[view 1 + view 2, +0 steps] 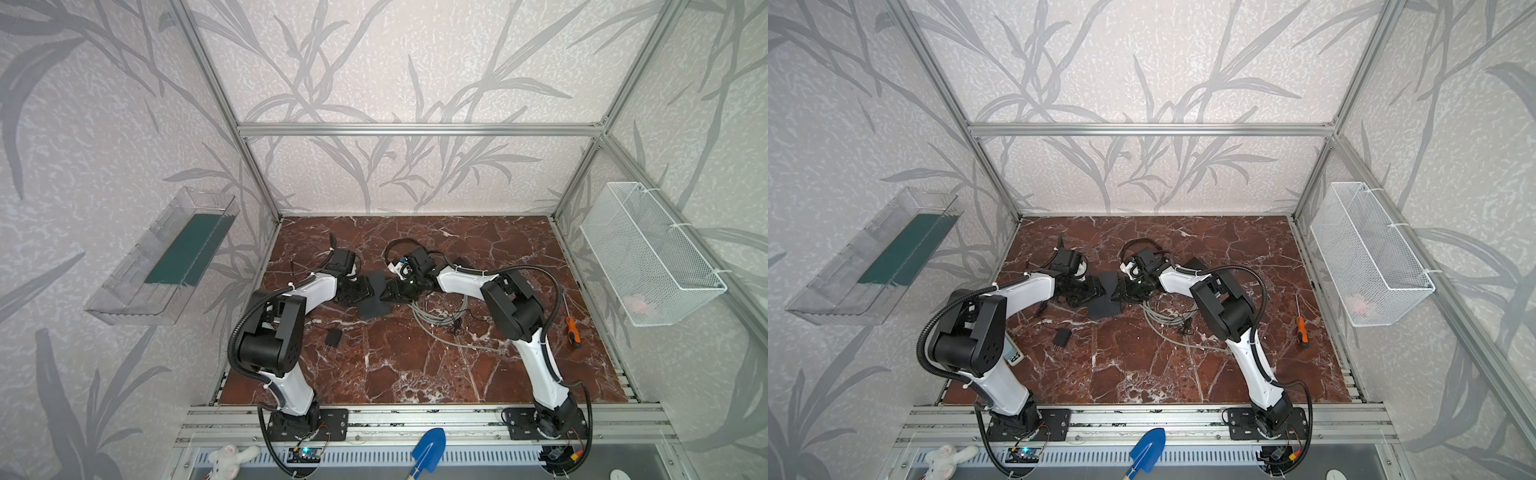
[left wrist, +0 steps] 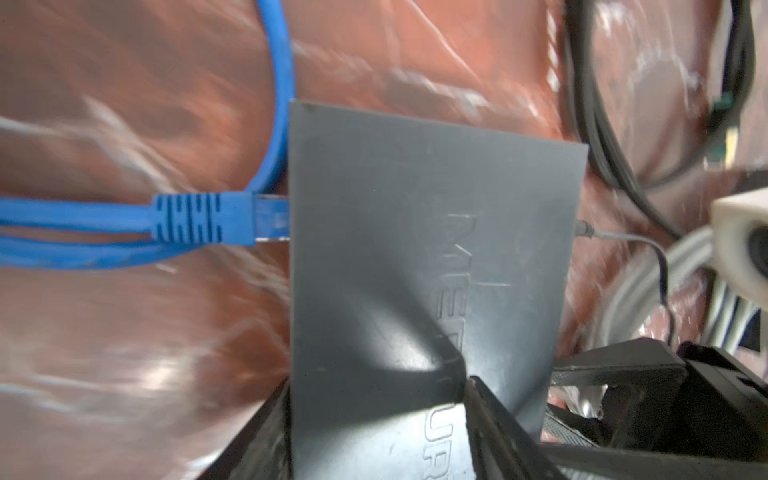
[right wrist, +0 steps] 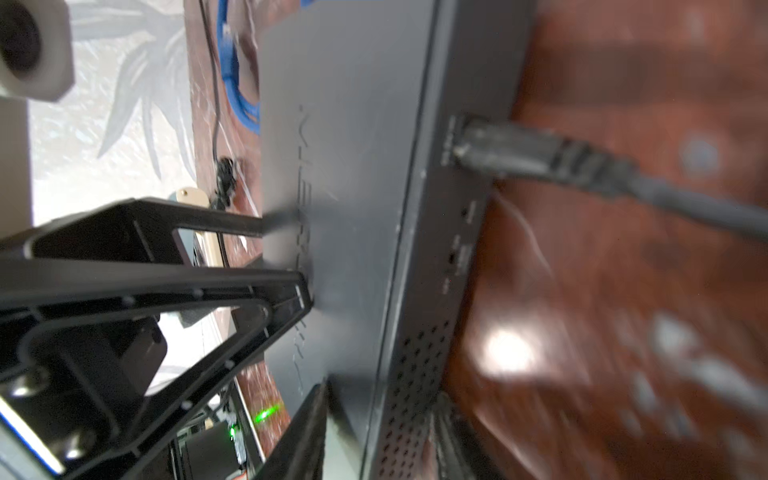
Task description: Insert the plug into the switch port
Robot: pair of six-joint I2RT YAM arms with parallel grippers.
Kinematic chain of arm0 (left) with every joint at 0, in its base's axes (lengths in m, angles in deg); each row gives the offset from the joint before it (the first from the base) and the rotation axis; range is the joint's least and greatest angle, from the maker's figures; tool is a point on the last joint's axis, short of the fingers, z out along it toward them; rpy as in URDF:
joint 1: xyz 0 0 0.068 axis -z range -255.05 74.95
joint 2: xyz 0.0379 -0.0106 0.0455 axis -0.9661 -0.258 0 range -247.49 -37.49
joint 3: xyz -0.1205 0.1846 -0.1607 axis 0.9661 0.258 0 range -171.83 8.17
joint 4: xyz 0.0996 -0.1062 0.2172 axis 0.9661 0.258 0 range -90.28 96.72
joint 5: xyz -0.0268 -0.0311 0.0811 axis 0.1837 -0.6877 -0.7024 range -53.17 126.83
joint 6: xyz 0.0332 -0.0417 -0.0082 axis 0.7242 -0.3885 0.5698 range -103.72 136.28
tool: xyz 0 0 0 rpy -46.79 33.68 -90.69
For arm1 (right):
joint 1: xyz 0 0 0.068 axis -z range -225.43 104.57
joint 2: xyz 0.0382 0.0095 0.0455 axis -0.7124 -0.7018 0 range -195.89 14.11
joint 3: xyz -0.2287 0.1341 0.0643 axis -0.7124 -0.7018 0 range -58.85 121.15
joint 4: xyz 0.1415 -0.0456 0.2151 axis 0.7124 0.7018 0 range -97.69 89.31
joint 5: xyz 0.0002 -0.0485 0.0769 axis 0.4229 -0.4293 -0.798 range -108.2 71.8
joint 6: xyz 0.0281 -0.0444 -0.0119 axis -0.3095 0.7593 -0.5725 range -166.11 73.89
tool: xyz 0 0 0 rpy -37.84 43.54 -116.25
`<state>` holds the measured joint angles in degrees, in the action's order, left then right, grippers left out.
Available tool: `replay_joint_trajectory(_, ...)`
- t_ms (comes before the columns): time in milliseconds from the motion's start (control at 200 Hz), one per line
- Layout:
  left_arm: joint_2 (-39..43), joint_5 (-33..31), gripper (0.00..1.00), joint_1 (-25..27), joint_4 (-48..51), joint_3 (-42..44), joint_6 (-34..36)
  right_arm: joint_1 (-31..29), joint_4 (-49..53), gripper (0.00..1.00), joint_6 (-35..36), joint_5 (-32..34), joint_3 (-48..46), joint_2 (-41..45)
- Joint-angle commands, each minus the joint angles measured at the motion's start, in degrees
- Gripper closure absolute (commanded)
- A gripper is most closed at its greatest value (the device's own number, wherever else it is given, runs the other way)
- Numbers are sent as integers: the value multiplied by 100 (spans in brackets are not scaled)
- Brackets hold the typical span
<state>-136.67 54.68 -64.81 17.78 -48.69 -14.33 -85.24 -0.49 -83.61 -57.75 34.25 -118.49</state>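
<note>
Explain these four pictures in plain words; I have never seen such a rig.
Two white-and-black robot arms, left and right, stand at the edge of a red-brown marbled table. Two pictures look down from overhead; the other two come from cameras on the arms' wrists. On the table lie a coil of grey cable, an orange-handled screwdriver and a black two-pin adapter. Between the arms is a dark grey flat box: the left hand has it between its fingers; the right hand's fingers lie against it, grip unclear. A blue cable's clear plug meets one edge; a black plug sits in another side.
</note>
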Motion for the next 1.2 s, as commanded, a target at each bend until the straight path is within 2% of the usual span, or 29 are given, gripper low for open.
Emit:
replay_joint_trajectory(0, -136, 84, 37, -83, 199, -286, 292, -176, -356, 57, 63, -131, 396, -246)
replay_joint_trajectory(130, -237, -73, 37, -298, 306, -484, 478, -95, -176, 54, 372, -64, 367, -133)
replay_joint_trajectory(250, -309, 14, 36, -365, 538, -737, 666, 96, 128, 48, 699, -48, 165, 346)
replay_joint_trajectory(375, -250, 83, 35, -373, 793, -920, 733, 340, 995, 46, 1388, 48, -130, 1102)
replay_joint_trajectory(500, -80, 81, 34, -397, 917, -950, 720, 659, 1777, 44, 1900, 325, -840, 2111)
replay_joint_trajectory(590, 96, 22, 34, -416, 975, -957, 723, 1067, 2309, 43, 1991, 922, -1613, 2963)
replay_joint_trajectory(735, 368, -219, 31, -408, 1219, -1146, 863, 2020, 2730, 36, 1457, 2201, -3124, 4382)
replay_joint_trajectory(860, 489, -602, 28, -391, 1418, -1296, 1158, 2741, 2910, 32, 1178, 3222, -4004, 5185)
replay_joint_trajectory(985, 508, -846, 27, -387, 1554, -1388, 1345, 3239, 2777, 29, 990, 3781, -4548, 5497)
replay_joint_trajectory(1195, 422, -710, 27, -372, 1571, -1433, 1282, 3612, 2699, 29, 1118, 3454, -4523, 4824)
